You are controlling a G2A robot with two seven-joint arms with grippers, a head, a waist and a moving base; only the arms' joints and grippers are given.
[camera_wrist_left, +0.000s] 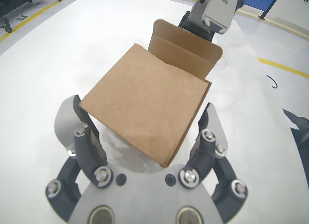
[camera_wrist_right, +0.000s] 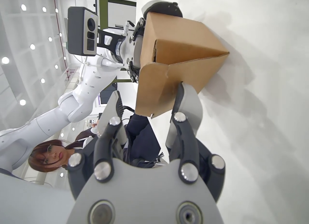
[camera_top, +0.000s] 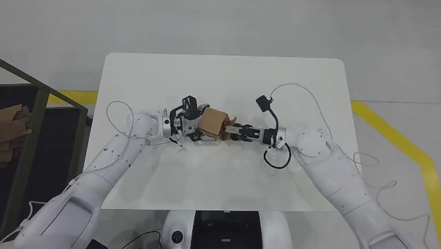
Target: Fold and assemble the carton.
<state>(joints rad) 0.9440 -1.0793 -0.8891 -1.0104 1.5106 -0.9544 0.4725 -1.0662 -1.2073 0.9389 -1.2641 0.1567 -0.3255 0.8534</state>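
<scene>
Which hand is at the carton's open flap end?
The right hand: it straddles the open flap. The left hand is open around the carton's closed body.

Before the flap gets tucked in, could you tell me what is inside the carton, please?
At the open end of the carton only the bare inner face of the raised flap shows. Its walls hide the rest, so contents cannot be judged.

Mid-frame over the white table (camera_top: 138, 76), the carton (camera_top: 213, 120) lies between 2 grippers: left gripper (camera_top: 189, 126) at its left, right gripper (camera_top: 233, 130) at its right.
</scene>
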